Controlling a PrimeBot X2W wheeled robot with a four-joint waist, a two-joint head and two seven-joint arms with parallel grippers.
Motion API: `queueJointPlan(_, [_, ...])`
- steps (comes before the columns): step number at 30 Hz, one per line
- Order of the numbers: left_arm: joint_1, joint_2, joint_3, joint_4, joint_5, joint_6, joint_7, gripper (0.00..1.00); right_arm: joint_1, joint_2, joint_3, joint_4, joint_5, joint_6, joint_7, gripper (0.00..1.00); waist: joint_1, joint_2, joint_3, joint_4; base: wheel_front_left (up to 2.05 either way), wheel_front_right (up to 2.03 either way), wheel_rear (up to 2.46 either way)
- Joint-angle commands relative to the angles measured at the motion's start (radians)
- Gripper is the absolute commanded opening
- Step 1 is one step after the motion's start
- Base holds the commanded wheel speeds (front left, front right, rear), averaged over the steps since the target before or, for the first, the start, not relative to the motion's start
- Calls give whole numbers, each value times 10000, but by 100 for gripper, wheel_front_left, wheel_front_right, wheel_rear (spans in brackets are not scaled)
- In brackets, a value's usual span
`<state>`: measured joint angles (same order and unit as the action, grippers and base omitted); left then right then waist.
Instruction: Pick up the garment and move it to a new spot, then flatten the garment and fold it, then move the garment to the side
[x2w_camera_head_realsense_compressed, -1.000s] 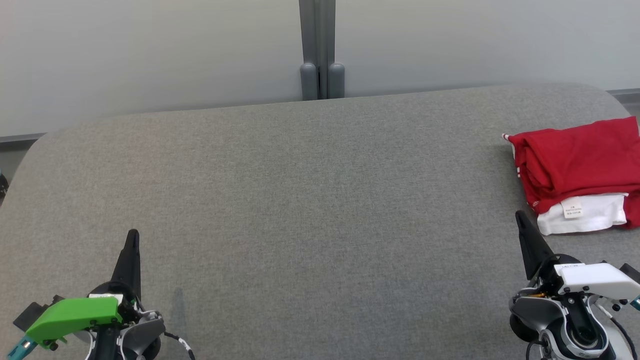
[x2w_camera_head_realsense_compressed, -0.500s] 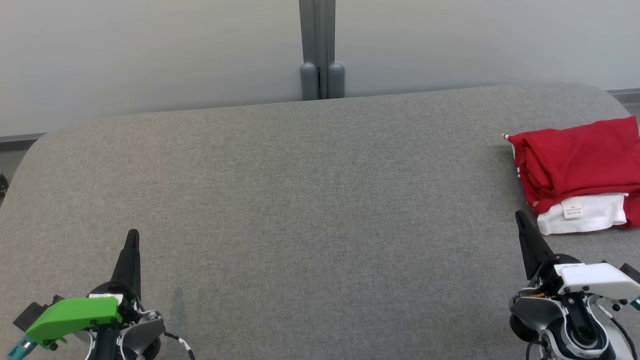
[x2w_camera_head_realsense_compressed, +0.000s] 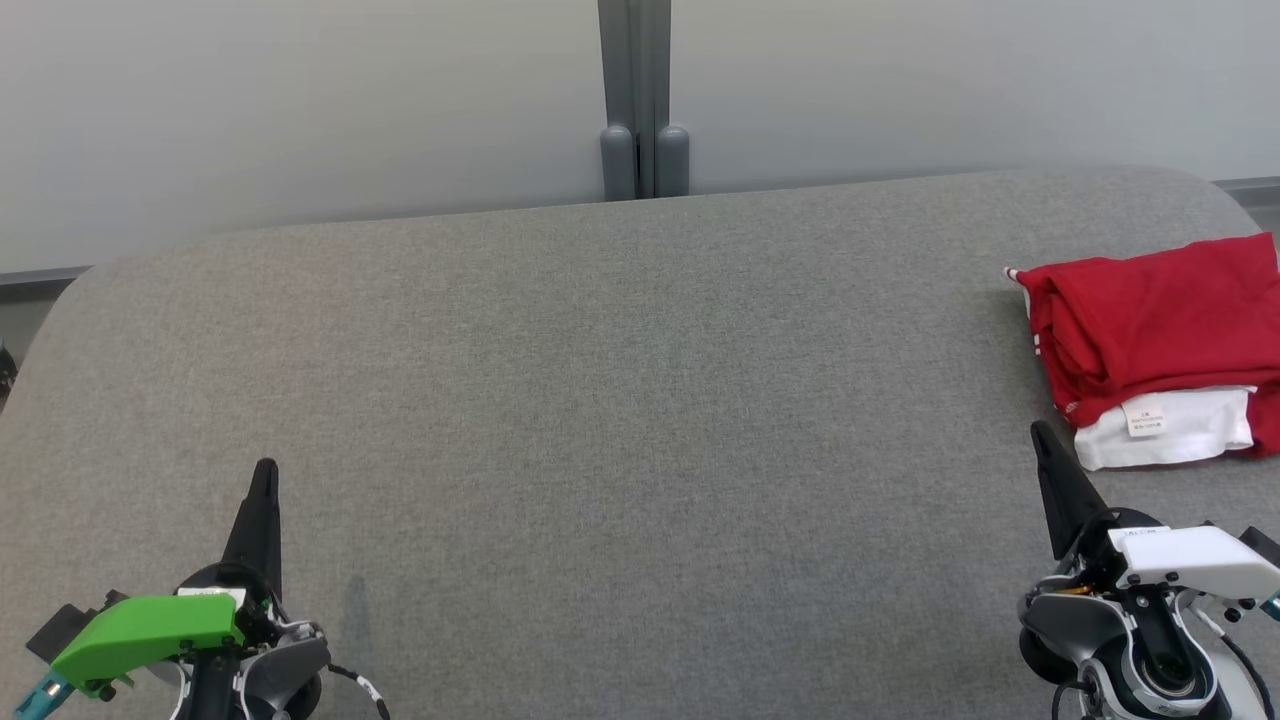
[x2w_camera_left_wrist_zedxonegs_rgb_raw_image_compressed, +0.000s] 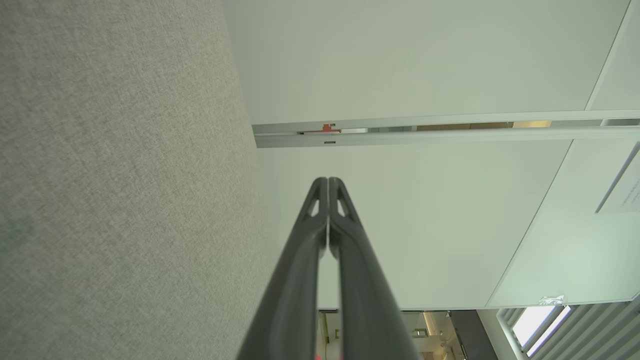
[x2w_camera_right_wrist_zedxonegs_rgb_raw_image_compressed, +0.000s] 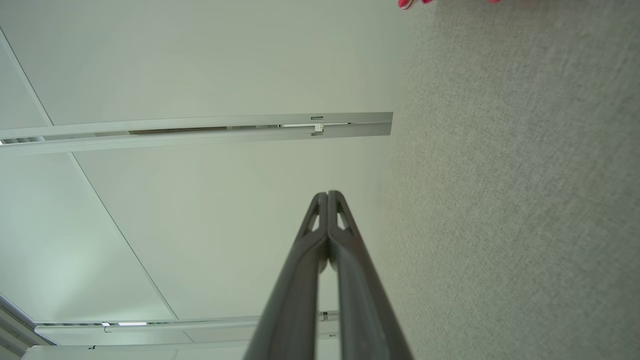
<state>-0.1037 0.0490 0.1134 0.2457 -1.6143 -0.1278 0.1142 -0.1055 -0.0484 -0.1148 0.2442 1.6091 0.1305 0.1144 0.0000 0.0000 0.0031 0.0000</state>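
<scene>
- The garment (x2w_camera_head_realsense_compressed: 1150, 315), red with a white part (x2w_camera_head_realsense_compressed: 1190, 435) and a label (x2w_camera_head_realsense_compressed: 1145, 414) at its near edge, lies as a compact folded stack at the far right of the grey table (x2w_camera_head_realsense_compressed: 620, 400). It runs past the right edge of the head view.
- With the bundle at the table's side and the wide middle left bare, I judge the folding and the move aside to be done.
- The right claw (x2w_camera_head_realsense_compressed: 1042, 435) sits at the near right, its tip just beside the garment's near left corner with a strip of table between them. Its fingers are pressed together on nothing, and the right wrist view (x2w_camera_right_wrist_zedxonegs_rgb_raw_image_compressed: 328, 195) shows no cloth between them.
- The left claw (x2w_camera_head_realsense_compressed: 264, 472) sits at the near left, well apart from the garment. Its fingers also meet at the tip (x2w_camera_left_wrist_zedxonegs_rgb_raw_image_compressed: 328, 181) and hold nothing.
- Both claws point toward the far wall (x2w_camera_head_realsense_compressed: 300, 100), which reads as a parked pose that keeps them off the fold.
- The red layers look loosely stacked, so a brush from the right claw could open them.
</scene>
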Motion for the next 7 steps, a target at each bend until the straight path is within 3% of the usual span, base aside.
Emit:
queueJointPlan(1, [-106, 36, 35, 9, 28, -61, 33, 0, -53, -34, -7, 16, 69, 4, 30, 0, 0, 0, 0, 0, 0, 0, 0])
queueJointPlan(7, [-106, 35, 35, 8, 29, -61, 34, 0, -53, -34, -6, 16, 69, 4, 29, 0, 0, 0, 0, 0, 0, 0, 0])
